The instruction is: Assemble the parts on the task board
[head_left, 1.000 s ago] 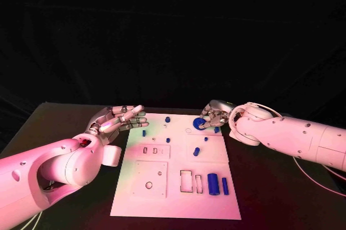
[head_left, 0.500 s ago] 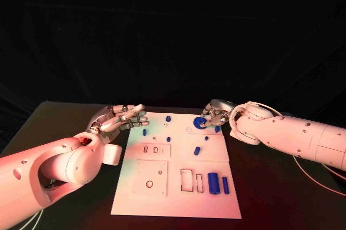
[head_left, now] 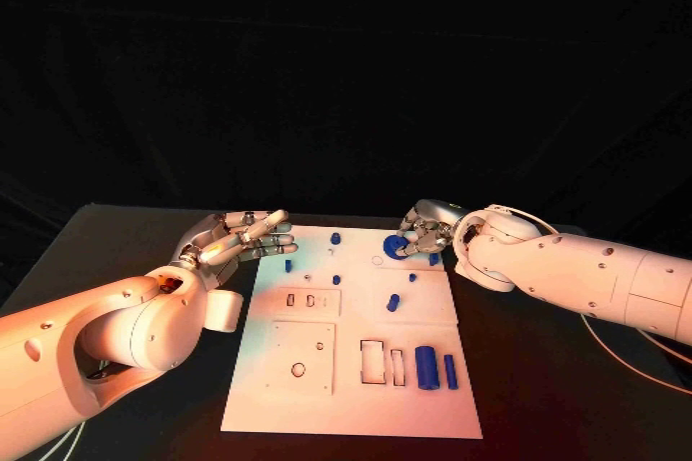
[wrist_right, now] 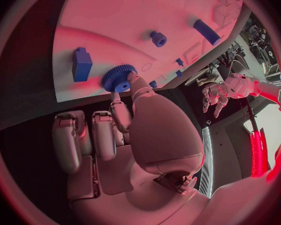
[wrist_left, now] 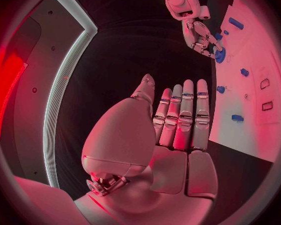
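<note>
Your right robot hand (head_left: pixel 421 231) has the blue gear (head_left: pixel 397 246) pinched at its fingertips, up at the far end of the task board (head_left: pixel 355 401), right half. In the right wrist view the gear (wrist_right: pixel 119 78) sits face-on to the board w/ the fingertips (wrist_right: pixel 134 80) on its rim, a blue block (wrist_right: pixel 82 64) just beside it and a small blue peg (wrist_right: pixel 157 38) further out on the white. Can't tell whether the gear is touching the board or held just off it, so don't assume it's seated. The relation that matters: the gear's axis points down into the board, and whatever seat it belongs on lies right under or just beside the hand, not across the board. So I'd judge the next move as a short descent/alignment by the right arm, no reach needed. Your left robot hand (head_left: pixel 238 239) is empty, fingers straight and close together, palm up, hovering over the dark surface (head_left: pixel 87 251) at the board's far left corner, well apart from the gear; the right is clearly the nearer one.
</note>
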Action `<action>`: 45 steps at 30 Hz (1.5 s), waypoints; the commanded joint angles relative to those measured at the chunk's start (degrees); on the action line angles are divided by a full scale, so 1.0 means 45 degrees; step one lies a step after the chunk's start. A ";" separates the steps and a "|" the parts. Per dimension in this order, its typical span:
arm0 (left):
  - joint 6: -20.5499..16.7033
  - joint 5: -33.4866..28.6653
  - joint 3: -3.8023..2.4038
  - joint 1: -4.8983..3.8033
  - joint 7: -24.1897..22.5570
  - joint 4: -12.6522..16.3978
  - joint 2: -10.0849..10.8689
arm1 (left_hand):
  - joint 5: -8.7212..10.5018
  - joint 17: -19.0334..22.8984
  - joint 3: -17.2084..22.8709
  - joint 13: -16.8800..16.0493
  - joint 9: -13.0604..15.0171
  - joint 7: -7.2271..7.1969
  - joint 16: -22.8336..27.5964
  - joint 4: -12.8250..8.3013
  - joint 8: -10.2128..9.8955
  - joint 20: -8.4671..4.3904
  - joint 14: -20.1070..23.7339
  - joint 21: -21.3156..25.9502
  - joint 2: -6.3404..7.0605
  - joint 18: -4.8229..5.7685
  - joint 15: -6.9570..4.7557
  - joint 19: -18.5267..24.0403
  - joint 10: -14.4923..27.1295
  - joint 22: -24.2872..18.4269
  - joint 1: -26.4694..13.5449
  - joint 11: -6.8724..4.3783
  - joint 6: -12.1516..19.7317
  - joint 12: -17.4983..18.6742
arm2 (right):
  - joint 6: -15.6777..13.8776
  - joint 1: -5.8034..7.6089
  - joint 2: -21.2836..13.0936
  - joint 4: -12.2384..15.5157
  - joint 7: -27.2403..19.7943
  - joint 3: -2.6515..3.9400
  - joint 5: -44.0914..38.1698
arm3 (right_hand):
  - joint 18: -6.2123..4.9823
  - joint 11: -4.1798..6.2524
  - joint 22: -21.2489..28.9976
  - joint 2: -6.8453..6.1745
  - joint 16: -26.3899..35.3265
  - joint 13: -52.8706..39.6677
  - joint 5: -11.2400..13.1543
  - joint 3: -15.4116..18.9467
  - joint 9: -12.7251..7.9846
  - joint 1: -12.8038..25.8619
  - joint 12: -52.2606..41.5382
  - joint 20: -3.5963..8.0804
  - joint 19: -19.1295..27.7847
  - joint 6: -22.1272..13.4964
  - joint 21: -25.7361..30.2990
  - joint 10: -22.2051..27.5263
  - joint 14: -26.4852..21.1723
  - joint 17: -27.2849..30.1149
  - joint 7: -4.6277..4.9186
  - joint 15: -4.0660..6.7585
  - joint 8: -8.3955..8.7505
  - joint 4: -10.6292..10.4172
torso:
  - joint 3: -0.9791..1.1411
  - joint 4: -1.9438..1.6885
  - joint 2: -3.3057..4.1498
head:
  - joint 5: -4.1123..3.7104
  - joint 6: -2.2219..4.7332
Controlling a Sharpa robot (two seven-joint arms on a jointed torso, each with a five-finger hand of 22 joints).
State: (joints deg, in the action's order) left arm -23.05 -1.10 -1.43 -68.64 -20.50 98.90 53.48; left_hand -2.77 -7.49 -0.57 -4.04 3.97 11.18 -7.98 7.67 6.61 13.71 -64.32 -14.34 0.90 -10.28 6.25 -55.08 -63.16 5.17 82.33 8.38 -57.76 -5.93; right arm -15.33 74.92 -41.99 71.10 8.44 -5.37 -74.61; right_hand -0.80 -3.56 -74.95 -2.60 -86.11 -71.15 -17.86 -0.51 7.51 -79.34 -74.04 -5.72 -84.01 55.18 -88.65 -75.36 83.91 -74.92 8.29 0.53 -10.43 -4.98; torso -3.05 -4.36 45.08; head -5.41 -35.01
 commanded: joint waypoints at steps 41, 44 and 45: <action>0.0314 0.0053 -0.0010 -0.0016 0.0051 -0.0106 -0.0150 | -0.0040 -0.0028 0.0006 0.0016 -0.0014 0.0085 0.0070 -0.0110 -0.0059 -0.0022 -0.0038 -0.0015 -0.0066 -0.0070 0.0030 -0.0117 0.0020 -0.0028 0.0160 0.0056 0.0036 0.0098 | -0.2287 0.0085 0.1877 0.1174 0.0860 -0.0022 -0.3125 | 0.0178 0.0261 -0.3345 0.0135 -0.0173 -0.0951 -0.0786 -0.1021 0.0095 -0.0029 -0.0767 0.0195 -0.1332 0.0836 -0.0300 -0.0776 0.1032 -0.1836 -0.0264 0.0227 -0.0134 -0.0054 | -0.0021 -0.0039 -0.0002 | 0.0135 0.0143; 0.0317 0.0053 -0.0011 -0.0016 0.0054 -0.0108 -0.0157 | -0.0040 -0.0035 0.0009 0.0017 -0.0014 0.0092 0.0083 -0.0129 -0.0074 -0.0024 -0.0041 -0.0014 -0.0077 -0.0070 0.0032 -0.0121 0.0022 -0.0033 0.0179 0.0062 0.0041 0.0116 | -0.2177 0.0006 0.2114 0.1037 0.0846 -0.0034 -0.3125 | 0.0178 0.0261 -0.3345 0.0135 -0.0173 -0.0951 -0.0786 -0.1021 0.0095 -0.0029 -0.0767 0.0195 -0.1332 0.0836 -0.0300 -0.0776 0.1032 -0.1836 -0.0264 0.0227 -0.0134 -0.0054 | -0.0013 -0.0011 -0.0002 | 0.0182 0.0117; 0.0316 0.0053 -0.0011 -0.0016 0.0053 -0.0110 -0.0158 | -0.0040 -0.0035 0.0009 0.0017 -0.0014 0.0092 0.0083 -0.0129 -0.0074 -0.0024 -0.0041 -0.0014 -0.0077 -0.0070 0.0032 -0.0121 0.0022 -0.0033 0.0179 0.0062 0.0041 0.0116 | -0.2138 -0.0017 0.2188 0.0988 0.0839 -0.0039 -0.3124 | 0.0178 0.0261 -0.3345 0.0135 -0.0173 -0.0951 -0.0786 -0.1021 0.0095 -0.0029 -0.0767 0.0195 -0.1332 0.0836 -0.0300 -0.0776 0.1032 -0.1836 -0.0264 0.0227 -0.0134 -0.0054 | -0.0019 -0.0013 -0.0001 | 0.0183 0.0115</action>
State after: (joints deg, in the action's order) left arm -22.77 -1.09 -1.43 -68.64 -20.08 98.34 52.91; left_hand -2.77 -7.60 -0.58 -4.05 3.98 11.19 -7.98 7.37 6.61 13.50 -64.31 -14.34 0.68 -10.28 6.24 -55.30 -63.16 5.06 82.54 8.38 -57.74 -5.65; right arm -25.92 74.93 -32.40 75.75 11.74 -5.53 -87.09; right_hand -0.81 -2.35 -74.91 -2.32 -86.55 -74.94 -21.25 -4.86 7.49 -79.53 -77.24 -5.29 -84.01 57.84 -89.74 -78.41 84.13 -74.95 7.64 1.14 -10.87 -5.22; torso -3.15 -4.49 45.06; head -4.71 -34.42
